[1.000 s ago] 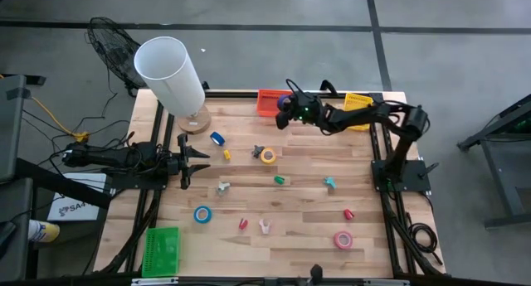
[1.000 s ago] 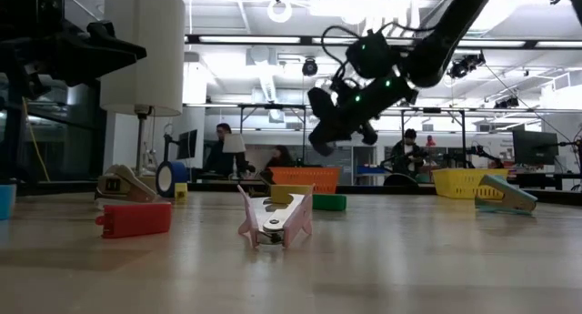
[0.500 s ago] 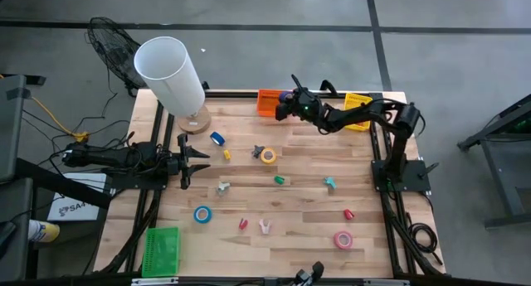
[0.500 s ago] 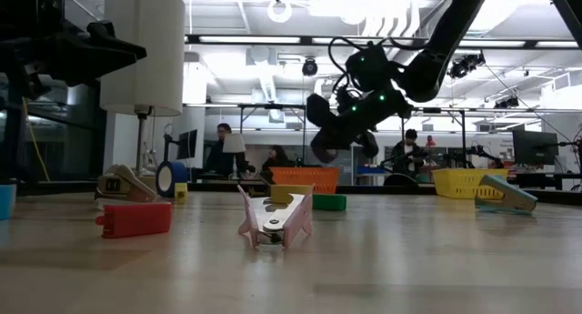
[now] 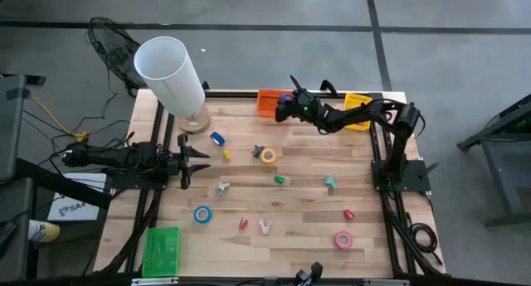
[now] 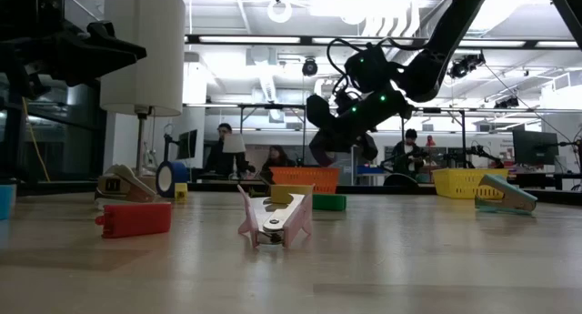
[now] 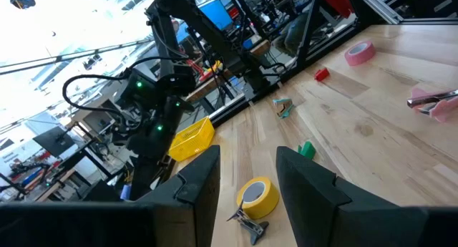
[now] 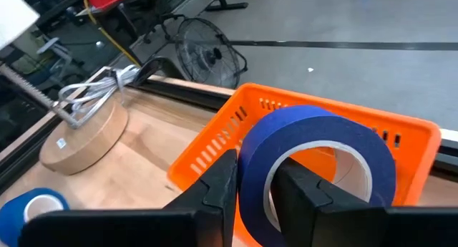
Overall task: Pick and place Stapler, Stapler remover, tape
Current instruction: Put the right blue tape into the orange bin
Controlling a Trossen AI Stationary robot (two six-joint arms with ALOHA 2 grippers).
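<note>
Now right tool (image 8: 250, 190) grips blue tape roll (image 8: 315, 157) above orange basket (image 8: 215, 150); release only once centred.

No text or label can be read.

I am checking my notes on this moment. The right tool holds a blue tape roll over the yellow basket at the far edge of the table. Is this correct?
Not quite. The basket under the blue tape roll is orange, not yellow, as the right wrist view shows. The rest stands: the right tool holds the roll over it at the table's far edge.
</note>
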